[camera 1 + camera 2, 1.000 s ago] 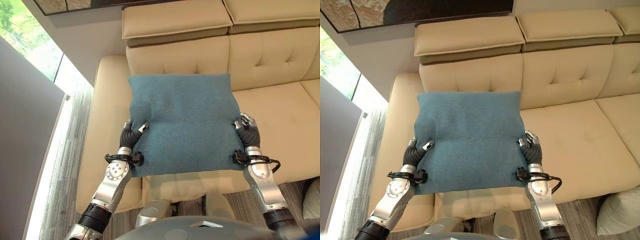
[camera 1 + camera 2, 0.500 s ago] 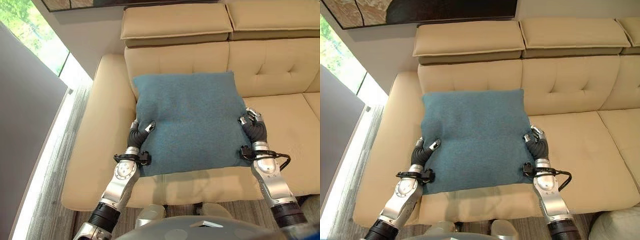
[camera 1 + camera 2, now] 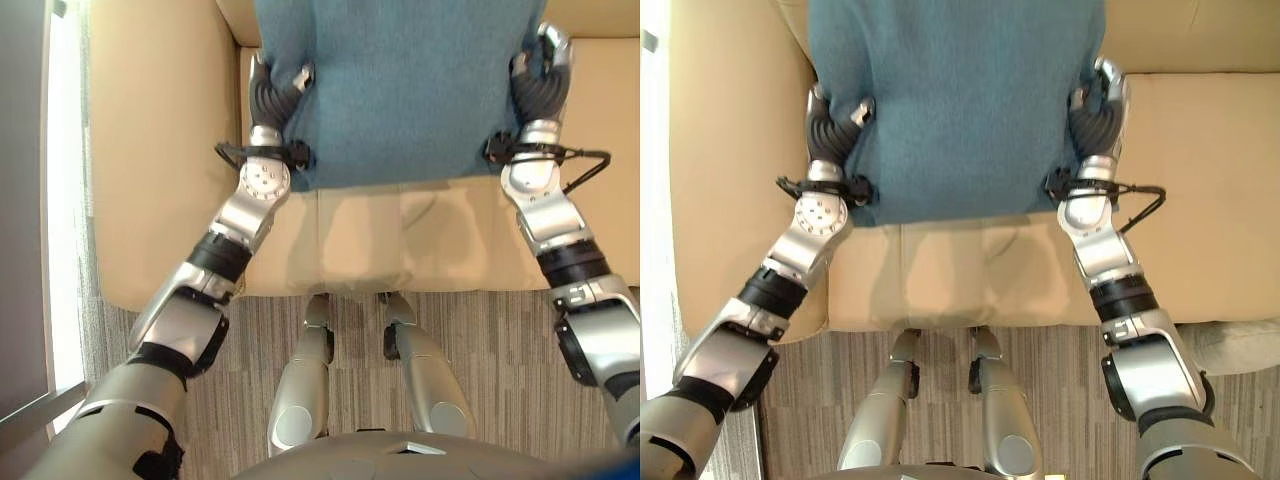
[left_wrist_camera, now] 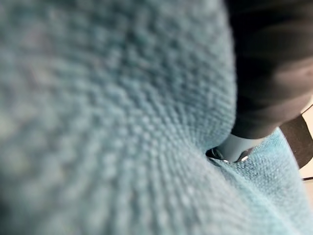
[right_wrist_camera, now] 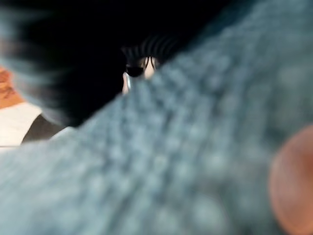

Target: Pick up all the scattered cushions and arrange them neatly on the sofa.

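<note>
A teal square cushion (image 3: 400,90) is held over the seat of the beige sofa (image 3: 160,150), its far part cut off by the view's top edge. My left hand (image 3: 272,95) grips its left edge with the thumb curled on top. On the right edge, my right hand (image 3: 540,80) grips the same way. Both arms reach forward over the seat's front edge. Teal weave (image 4: 122,122) presses close against my left hand in the left wrist view, and the same cloth (image 5: 195,147) shows in the right wrist view.
The sofa's wide armrest (image 3: 730,150) runs along the left, with a bright window strip (image 3: 65,200) beyond it. Grey striped carpet (image 3: 480,360) lies in front of the sofa. A pale cushion's edge (image 3: 1240,333) shows on the floor at the right.
The camera has tilted down, so only the lower part of the sofa back is in view. Both hands still hold the cushion, with the arms stretched farther out over the seat.
</note>
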